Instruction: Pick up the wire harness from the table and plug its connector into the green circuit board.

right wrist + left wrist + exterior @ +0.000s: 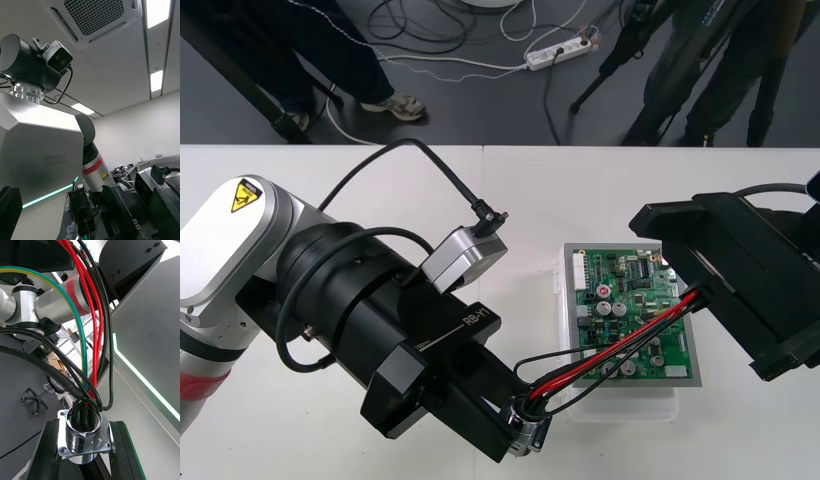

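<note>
Front view: left tool [523,428] clamps harness socket [83,428]; right tool [696,287] is open above board [627,283].

I record a plain light table [580,190], its surface pale and matte, with a thin seam [483,175] running back to the far edge. Beyond that edge I see a strip of dark floor [480,110]. On the floor lies a white power strip [558,53], set at an angle, with a white cable [450,63] trailing from it toward the left. Thin dark cables [402,20] loop near it, farther from the table. A black tripod leg [605,78] slants down to the floor beside the power strip's right end.
</note>
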You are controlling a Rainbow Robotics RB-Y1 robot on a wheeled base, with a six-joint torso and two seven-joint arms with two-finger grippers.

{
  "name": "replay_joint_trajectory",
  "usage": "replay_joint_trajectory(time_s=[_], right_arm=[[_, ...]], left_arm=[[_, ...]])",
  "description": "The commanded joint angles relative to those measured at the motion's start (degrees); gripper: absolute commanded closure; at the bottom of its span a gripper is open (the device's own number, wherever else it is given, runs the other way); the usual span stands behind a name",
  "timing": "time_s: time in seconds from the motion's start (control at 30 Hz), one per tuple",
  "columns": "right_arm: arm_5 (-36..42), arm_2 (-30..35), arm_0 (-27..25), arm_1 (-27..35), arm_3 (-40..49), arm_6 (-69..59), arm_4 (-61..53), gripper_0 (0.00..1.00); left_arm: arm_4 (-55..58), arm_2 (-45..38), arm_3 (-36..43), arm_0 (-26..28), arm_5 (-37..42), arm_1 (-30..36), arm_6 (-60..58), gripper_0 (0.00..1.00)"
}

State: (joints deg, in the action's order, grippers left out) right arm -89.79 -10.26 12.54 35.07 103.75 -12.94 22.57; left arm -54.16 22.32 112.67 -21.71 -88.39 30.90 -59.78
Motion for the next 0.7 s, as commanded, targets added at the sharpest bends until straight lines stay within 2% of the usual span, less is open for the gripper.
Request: replay_joint_trajectory(time_s=[0.03,0.63,0.67,0.7], right_arm=[[-0.2,-0.7,1.5,1.8,2.0,-0.7,-1.2,0.00],[-0.2,-0.7,1.3,3.0,2.0,-0.2,-2.4,0.00],[-0.2,-0.6,1.3,3.0,2.0,-0.2,-2.4,0.16],[-0.2,-0.6,1.3,3.0,2.0,-0.1,-2.3,0.55]], left_arm=[[-0.2,1.0,1.8,-0.2,-1.6,-1.5,-3.0,1.00],[-0.2,1.0,1.8,-0.1,-1.6,-1.5,-3.0,1.00],[-0.2,1.1,1.8,-0.1,-1.6,-1.5,-2.9,1.00],[-0.2,1.1,1.8,-0.1,-1.6,-1.5,-3.0,1.00]])
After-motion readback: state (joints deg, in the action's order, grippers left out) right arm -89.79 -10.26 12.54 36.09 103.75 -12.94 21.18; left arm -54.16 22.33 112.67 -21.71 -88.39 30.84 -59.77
